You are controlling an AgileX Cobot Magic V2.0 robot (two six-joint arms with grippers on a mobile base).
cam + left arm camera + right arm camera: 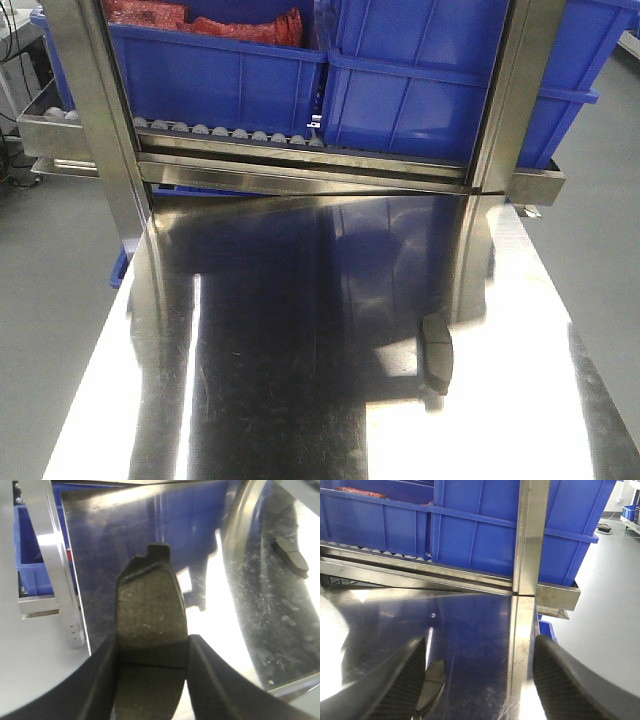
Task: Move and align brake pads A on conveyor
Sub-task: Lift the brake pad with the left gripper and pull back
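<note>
Two brake pads A are in sight, both over the shiny steel table (250, 400). At the left, the left gripper (150, 645) has its black fingers (102, 675) clamped on the sides of the held pad (150, 600). The pad's rough dark-grey face is turned to the wrist camera, its thin groove runs across just between the fingertips, and its notched end points away from the gripper. The table surface lies behind it.

Further along, at the back of the table, a roller rack (220, 132) between two steel posts (100, 110) carries blue bins (400, 100). The leftmost bin holds red packets (200, 20).

On the right half of the table the loose pad (437, 352) lies flat and alone. It sits beside the reflection of the right post, with its long side running away from the front camera.

At the far right, the right gripper (480, 645) has its jaws spread wide apart and holds nothing. In its wrist view the loose pad shows just beside the finger on the view's left side, partly hidden by it. The two do not touch.
</note>
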